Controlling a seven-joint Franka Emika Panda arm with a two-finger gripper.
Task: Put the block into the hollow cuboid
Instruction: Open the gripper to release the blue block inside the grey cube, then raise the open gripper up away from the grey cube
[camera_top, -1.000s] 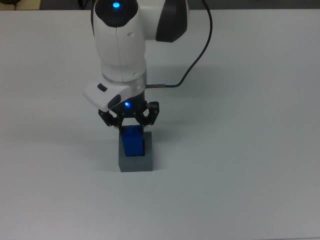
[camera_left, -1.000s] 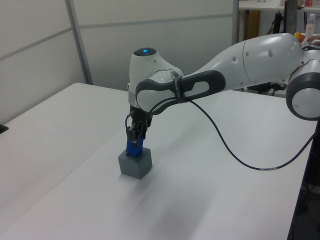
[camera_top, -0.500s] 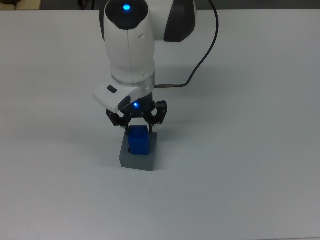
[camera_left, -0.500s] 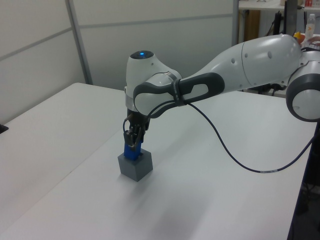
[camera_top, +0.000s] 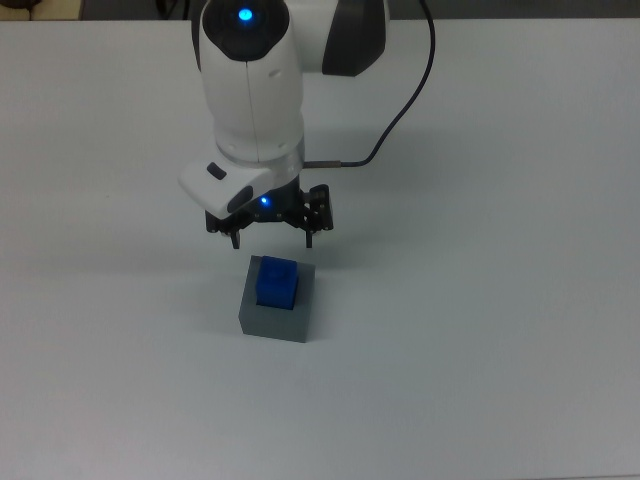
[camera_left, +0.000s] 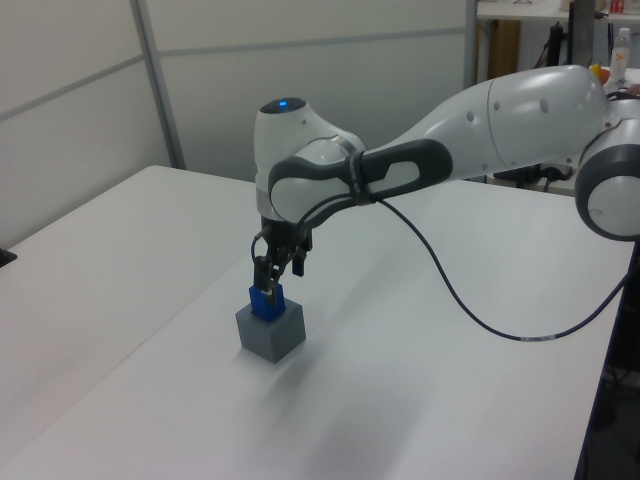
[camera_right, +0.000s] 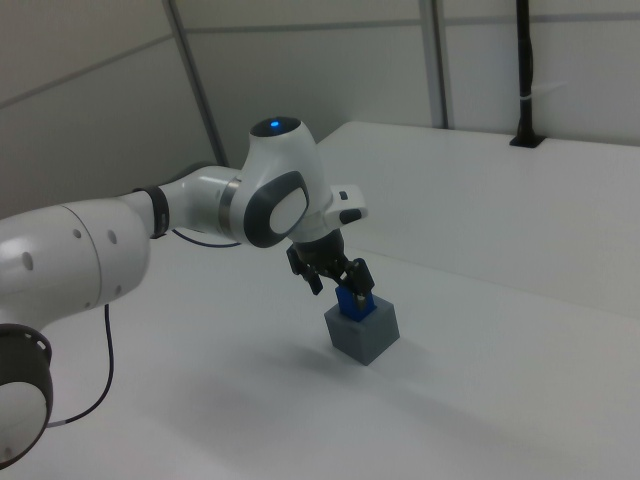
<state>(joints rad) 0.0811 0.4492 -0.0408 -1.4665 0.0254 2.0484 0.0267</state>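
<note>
The blue block (camera_top: 277, 282) stands in the recess of the grey hollow cuboid (camera_top: 275, 322), its top half sticking out above the rim. In the top view my gripper (camera_top: 271, 238) is just beyond the block, open, with nothing between its spread fingers. The left view has the block (camera_left: 264, 302) seated in the cuboid (camera_left: 270, 338) with the gripper (camera_left: 279, 271) open close to the block's top. From the right view the block (camera_right: 355, 302) and cuboid (camera_right: 364, 335) sit just below the gripper (camera_right: 338, 281).
The cuboid rests on a wide white table (camera_top: 500, 350). A black cable (camera_top: 400, 110) hangs from the arm and loops down near the table (camera_left: 520, 335). Wall panels stand behind the table's far edge in the left view.
The gripper was shut on the block over the cuboid; now its fingers have spread, it has let go and risen, and the block stays in the recess.
</note>
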